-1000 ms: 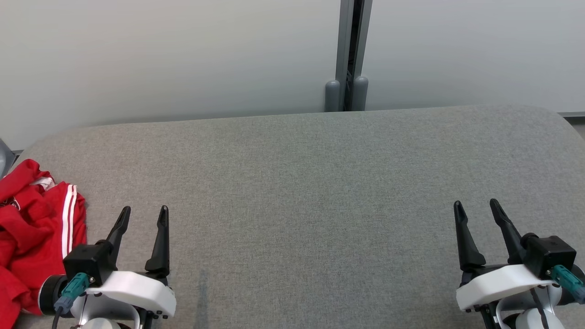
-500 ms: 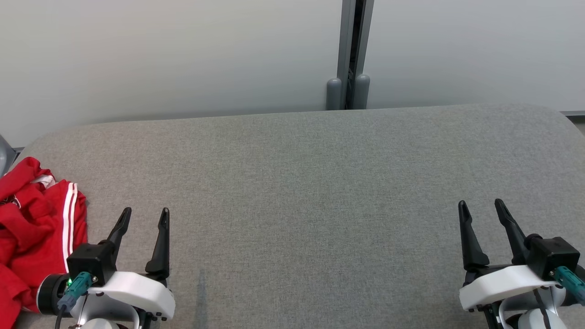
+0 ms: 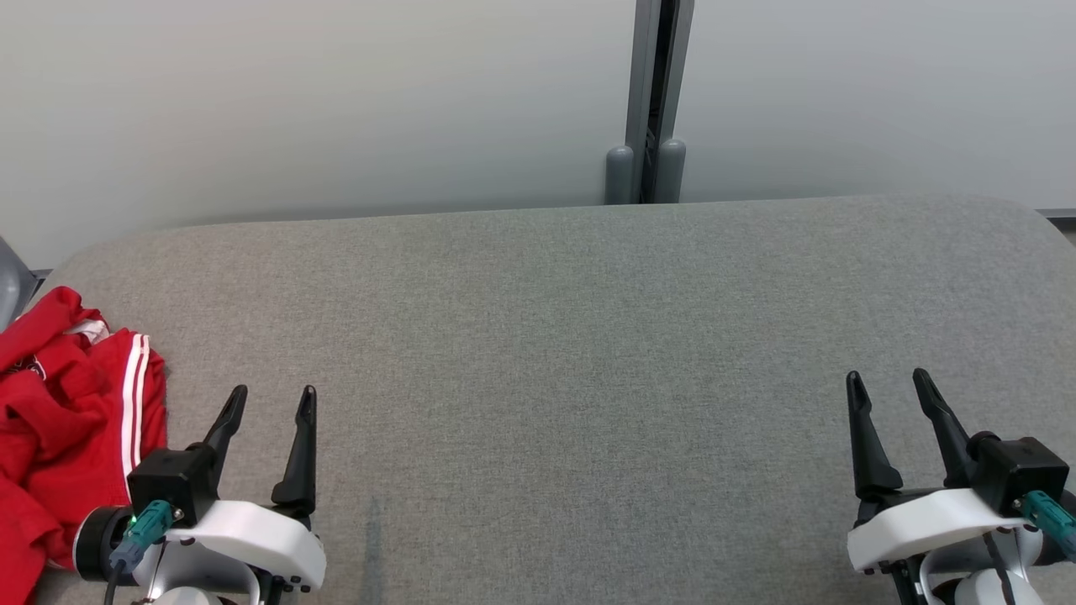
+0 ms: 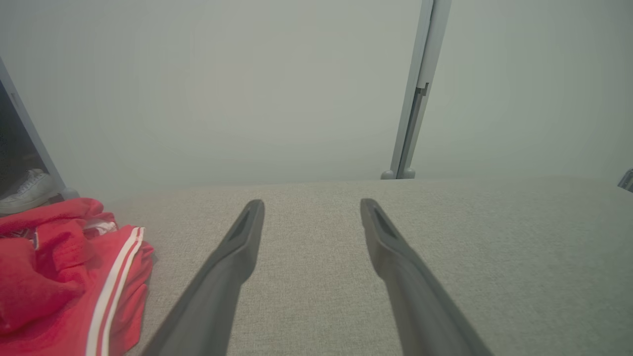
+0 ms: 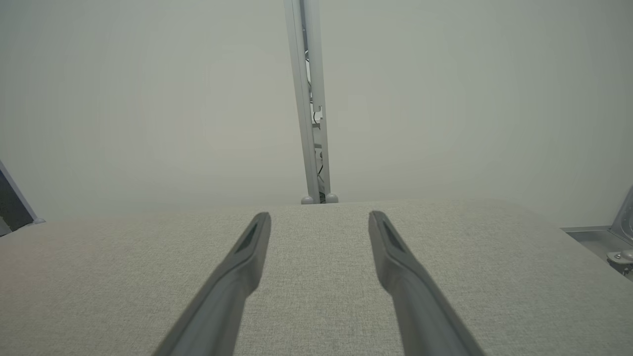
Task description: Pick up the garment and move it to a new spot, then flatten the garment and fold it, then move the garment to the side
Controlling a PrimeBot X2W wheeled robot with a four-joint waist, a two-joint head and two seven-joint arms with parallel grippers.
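The red garment (image 3: 67, 403) lies crumpled at the left end of the grey table (image 3: 546, 336), so by my judgement no step is done: lifting, flattening, folding and setting aside all remain. The left gripper (image 3: 274, 391), just beside it, and the right gripper (image 3: 888, 376), well apart, both have their fingers spread and hold nothing.

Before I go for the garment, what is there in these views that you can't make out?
- Garment, head view: cut off by the left and bottom edges, near part behind the wrist of the left gripper; type and full spread unclear.
- Garment, left wrist view: also cut off at left and bottom.
- Badge on it: too small to read.
- Shoe, left wrist view: cut by the left edge.
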